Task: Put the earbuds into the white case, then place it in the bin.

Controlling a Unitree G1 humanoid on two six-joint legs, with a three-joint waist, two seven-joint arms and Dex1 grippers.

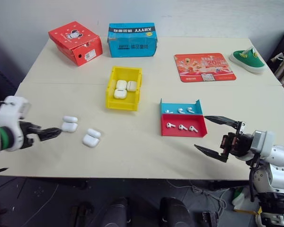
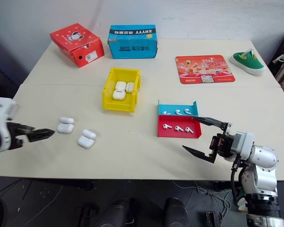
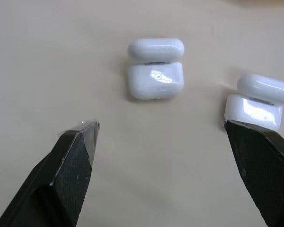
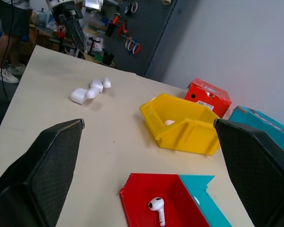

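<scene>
Two white cases lie on the table's left side with their lids flipped open, one (image 1: 69, 124) nearer my left gripper and the other (image 1: 91, 137) just right of it. My left gripper (image 1: 51, 134) is open and points at them from the left, short of the nearer case (image 3: 155, 80). Several earbuds (image 1: 182, 126) lie in a red and blue tray (image 1: 180, 134). The yellow bin (image 1: 121, 105) holds three closed white cases. My right gripper (image 1: 201, 132) hovers open at the tray's right front, empty.
A red cardboard box (image 1: 75, 42) and a blue one (image 1: 132, 39) stand at the table's far edge. A red printed mat (image 1: 203, 66) and a green shoe (image 1: 247, 60) lie at the far right. A person (image 4: 9, 19) stands beyond the table's left end.
</scene>
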